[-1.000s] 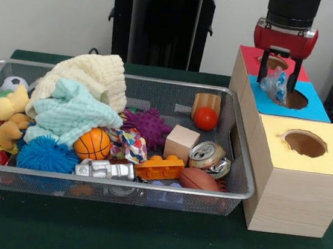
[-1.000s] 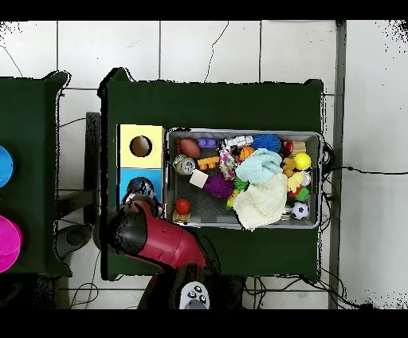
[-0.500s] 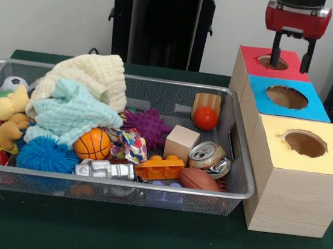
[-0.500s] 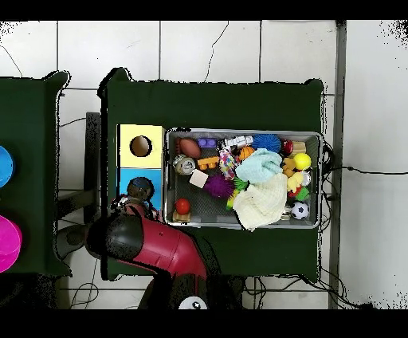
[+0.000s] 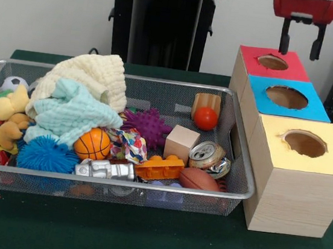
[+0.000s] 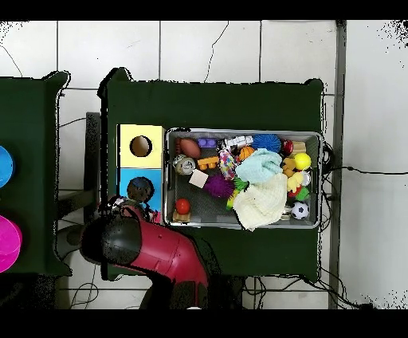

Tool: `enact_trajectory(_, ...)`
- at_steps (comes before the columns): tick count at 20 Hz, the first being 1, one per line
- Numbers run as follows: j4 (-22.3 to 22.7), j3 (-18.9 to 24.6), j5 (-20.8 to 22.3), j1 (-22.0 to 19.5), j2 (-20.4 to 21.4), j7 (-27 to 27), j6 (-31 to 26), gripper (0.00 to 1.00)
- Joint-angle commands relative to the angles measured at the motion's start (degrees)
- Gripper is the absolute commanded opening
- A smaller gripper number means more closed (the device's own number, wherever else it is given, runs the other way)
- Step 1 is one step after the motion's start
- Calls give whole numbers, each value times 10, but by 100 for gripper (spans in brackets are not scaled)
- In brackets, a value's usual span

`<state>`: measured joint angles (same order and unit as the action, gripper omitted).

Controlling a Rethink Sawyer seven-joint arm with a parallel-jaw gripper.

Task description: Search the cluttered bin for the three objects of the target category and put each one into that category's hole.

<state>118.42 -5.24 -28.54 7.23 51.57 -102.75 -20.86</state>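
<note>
The wire mesh bin (image 5: 111, 180) lies on the green table, full of clutter; it also shows in the overhead view (image 6: 243, 131). The blue-topped box's round hole (image 5: 286, 97) is to its right, between the red-topped and yellow-topped boxes, and shows in the overhead view (image 6: 140, 189). Nothing shows inside the hole. My gripper (image 5: 299, 48) hangs open and empty high above the red-topped box's hole (image 5: 272, 62), behind the blue hole. In the overhead view my red arm (image 6: 139, 249) covers the red-topped box.
The bin holds a crushed can (image 5: 206, 155), a brown football (image 5: 199, 178), a wooden block (image 5: 182, 142), a red ball (image 5: 205, 118), an orange basketball (image 5: 93, 143), spiky balls, cloths (image 5: 87, 78), plush toys and a silver toy car (image 5: 106, 169). The yellow-topped box (image 5: 304, 143) stands nearest the camera.
A few seconds ago my gripper held a crumpled clear and blue plastic piece at the blue hole. The piece is gone from view, and the open gripper has risen and drawn back.
</note>
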Motion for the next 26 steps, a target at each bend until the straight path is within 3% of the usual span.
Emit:
enact_trajectory(1, -10, -15, 1, -6, -16, -133, -37, 100)
enact_trajectory(5, -19, -69, 41, 2, -27, -110, -16, 100)
enact_trajectory(10, -25, -72, 76, -54, -31, -49, 6, 100)
enact_trajectory(14, -34, -66, 105, -90, -38, -30, 12, 100)
enact_trajectory(21, -65, -79, 154, -103, -53, -38, 23, 100)
enact_trajectory(26, -70, -102, 182, -90, -74, -68, 87, 100)
